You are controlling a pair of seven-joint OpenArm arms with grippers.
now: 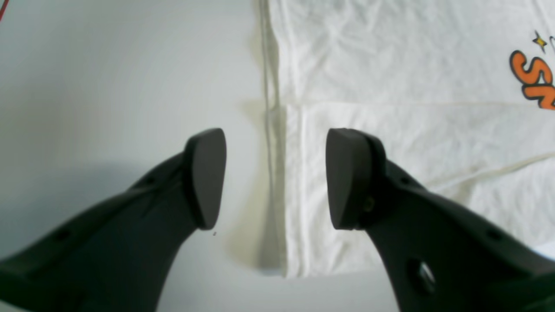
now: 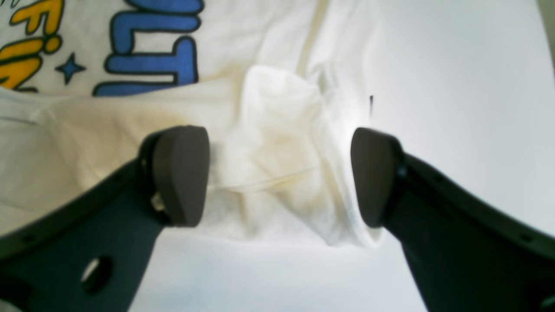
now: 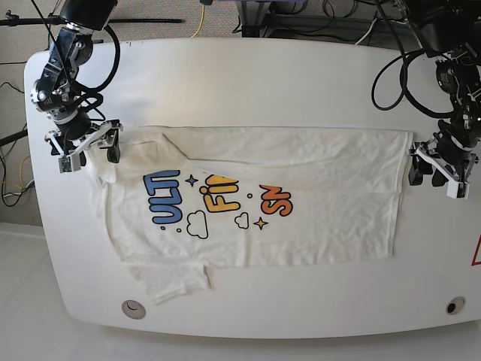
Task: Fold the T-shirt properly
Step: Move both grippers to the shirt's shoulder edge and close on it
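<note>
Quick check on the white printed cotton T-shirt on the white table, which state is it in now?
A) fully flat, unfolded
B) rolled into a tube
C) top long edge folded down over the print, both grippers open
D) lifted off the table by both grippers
C: the white printed T-shirt has its top strip folded over the lettering; the left gripper and right gripper are open, holding nothing.

A white counter (image 3: 301,75) with rounded corners is filling most of the base view, lit evenly. Round holes are sitting at its 7 o'clock (image 3: 134,307) and 5 o'clock (image 3: 451,305) corners. Black and yellow cables (image 3: 201,15) are trailing beyond its 12 o'clock edge. Pale floor (image 3: 19,301) is showing at 8 o'clock.
</note>
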